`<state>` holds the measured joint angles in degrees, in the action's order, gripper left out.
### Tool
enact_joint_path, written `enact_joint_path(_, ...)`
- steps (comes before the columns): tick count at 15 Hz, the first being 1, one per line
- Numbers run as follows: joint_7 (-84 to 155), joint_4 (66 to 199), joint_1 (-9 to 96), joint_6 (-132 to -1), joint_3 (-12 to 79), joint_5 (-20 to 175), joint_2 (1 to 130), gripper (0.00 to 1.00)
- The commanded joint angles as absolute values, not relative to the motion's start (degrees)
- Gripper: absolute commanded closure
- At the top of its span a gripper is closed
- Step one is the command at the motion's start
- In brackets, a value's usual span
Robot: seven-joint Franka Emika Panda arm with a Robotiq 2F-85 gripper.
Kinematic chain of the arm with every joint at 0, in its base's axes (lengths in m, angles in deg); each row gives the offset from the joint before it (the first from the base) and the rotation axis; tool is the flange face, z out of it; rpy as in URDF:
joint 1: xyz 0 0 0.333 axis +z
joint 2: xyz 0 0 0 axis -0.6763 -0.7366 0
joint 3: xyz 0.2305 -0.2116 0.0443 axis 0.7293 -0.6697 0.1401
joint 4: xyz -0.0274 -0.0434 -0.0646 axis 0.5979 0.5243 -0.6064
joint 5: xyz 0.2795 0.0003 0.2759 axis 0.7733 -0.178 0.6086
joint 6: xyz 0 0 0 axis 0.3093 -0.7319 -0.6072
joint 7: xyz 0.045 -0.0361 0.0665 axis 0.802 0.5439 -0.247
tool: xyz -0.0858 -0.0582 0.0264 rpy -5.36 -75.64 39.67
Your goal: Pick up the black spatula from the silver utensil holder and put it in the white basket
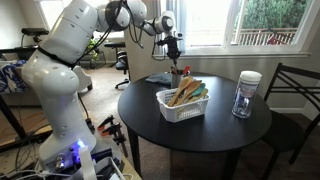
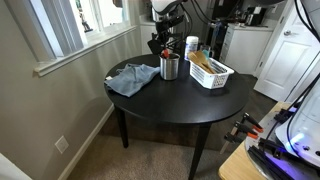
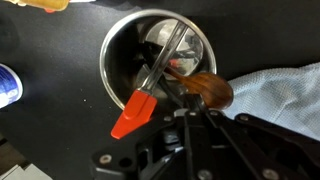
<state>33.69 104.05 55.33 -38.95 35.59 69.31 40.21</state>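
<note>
The gripper (image 1: 175, 55), fingers nearly shut, is hovering above the small shiny silver cylindrical utensil holder (image 3: 108, 65), where the slim black spatula is seemingly standing, indistinct among other handles; the reaching step is under way, and the next move is calling for a descent onto that handle before lifting toward the white slotted plastic basket (image 1: 178, 110).

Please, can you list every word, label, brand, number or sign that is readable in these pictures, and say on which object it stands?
No text can be read in any view.
On the clear jar: any label is too small and blurred to read.
On the white basket: no print shows.
On the silver utensil holder: plain shiny metal in the wrist view, no marking shows.
</note>
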Motion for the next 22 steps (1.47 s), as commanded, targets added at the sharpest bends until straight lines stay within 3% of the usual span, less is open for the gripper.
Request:
enact_joint_path(1,35.2,104.4,55.1,-38.9,36.5,68.0,41.0,0.68)
enact_joint_path(11,42.4,105.7,53.3,-45.1,39.5,70.0,42.0,0.04)
enact_joint_path(13,43.0,105.8,53.1,-46.0,39.8,70.2,42.1,0.0)
enact_joint_path(22,42.3,107.7,53.1,-54.4,40.4,70.8,42.6,0.0)
